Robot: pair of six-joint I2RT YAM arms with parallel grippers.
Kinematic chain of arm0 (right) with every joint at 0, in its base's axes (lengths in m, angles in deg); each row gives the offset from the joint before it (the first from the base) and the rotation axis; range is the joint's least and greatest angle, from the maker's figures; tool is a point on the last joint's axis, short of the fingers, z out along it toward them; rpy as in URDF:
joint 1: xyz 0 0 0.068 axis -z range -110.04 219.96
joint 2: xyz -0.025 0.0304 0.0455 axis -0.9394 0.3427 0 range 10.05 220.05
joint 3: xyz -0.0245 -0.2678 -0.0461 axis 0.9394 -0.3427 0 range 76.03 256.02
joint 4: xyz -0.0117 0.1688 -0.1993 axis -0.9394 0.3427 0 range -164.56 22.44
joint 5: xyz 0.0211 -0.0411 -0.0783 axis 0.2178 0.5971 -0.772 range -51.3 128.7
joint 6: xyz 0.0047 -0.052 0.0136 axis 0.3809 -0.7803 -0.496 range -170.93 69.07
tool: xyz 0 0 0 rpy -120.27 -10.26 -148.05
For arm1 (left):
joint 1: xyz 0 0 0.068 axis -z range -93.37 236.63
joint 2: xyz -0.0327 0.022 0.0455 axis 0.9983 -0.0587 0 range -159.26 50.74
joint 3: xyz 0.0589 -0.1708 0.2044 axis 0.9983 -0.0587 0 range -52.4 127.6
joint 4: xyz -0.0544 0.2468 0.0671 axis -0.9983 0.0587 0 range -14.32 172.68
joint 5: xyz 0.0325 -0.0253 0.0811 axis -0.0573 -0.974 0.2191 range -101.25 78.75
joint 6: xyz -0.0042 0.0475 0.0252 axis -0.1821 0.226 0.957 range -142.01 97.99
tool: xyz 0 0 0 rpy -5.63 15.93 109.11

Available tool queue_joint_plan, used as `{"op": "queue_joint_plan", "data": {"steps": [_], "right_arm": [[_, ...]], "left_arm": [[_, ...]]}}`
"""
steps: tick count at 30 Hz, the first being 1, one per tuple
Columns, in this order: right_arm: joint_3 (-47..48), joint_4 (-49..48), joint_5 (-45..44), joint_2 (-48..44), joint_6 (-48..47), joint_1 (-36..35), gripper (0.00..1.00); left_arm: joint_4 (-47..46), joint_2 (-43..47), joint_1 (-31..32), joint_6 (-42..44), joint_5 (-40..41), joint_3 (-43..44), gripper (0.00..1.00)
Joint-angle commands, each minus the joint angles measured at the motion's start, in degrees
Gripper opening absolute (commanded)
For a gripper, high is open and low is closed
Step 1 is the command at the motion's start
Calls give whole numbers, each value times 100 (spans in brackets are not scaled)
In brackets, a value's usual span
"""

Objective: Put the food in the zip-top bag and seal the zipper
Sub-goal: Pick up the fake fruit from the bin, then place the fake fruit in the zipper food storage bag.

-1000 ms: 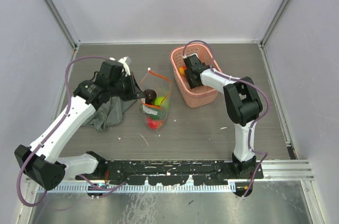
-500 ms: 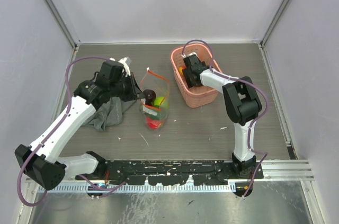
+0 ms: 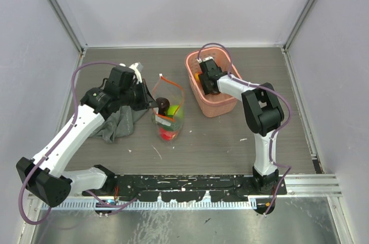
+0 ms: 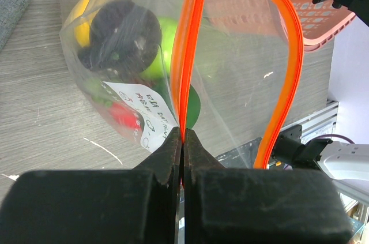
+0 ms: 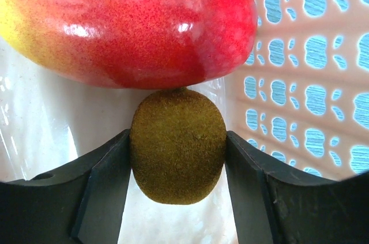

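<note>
Nearest the arm bases, the clear bag (image 3: 170, 122) stood on the table (image 3: 219, 140) with several pieces of fruit already inside. The left claw (image 4: 183, 140) was pressed together on one side of its orange zipper (image 4: 193, 53), holding that lip up, while the other lip bowed away loosely, so the mouth gaped. A grey cloth (image 3: 118, 124) lay just beside the bag, under the left arm.

Farther back, the right claw (image 5: 177, 147) was down inside the pink basket (image 3: 222, 107), its fingers pressed against both sides of a kiwi (image 5: 176, 131). A red and yellow mango (image 5: 127, 25) lay touching the kiwi's far end.

The grip looked risky. The fingers met the kiwi on its round flanks, so it might squirt out on lifting, and the mango leaning on it could roll or drag it loose. At the bag, only one lip was held. A kiwi lowered off-centre could catch the slack lip, tug the zipper out of the left pinch, or tip the loaded bag over.
</note>
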State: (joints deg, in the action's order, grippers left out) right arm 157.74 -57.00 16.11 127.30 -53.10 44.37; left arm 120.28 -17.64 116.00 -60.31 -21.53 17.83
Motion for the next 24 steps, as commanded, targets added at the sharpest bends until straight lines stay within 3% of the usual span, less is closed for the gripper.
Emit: {"op": "queue_joint_plan", "data": {"steps": [1,24], "right_arm": [[-48,176,132,-366,57,15,52],[-381,709,235,-2092,500,-100,48]], "left_arm": [[-161,61,17,38,-36,21,0],[-100,261,17,42,122,-22,0]]}}
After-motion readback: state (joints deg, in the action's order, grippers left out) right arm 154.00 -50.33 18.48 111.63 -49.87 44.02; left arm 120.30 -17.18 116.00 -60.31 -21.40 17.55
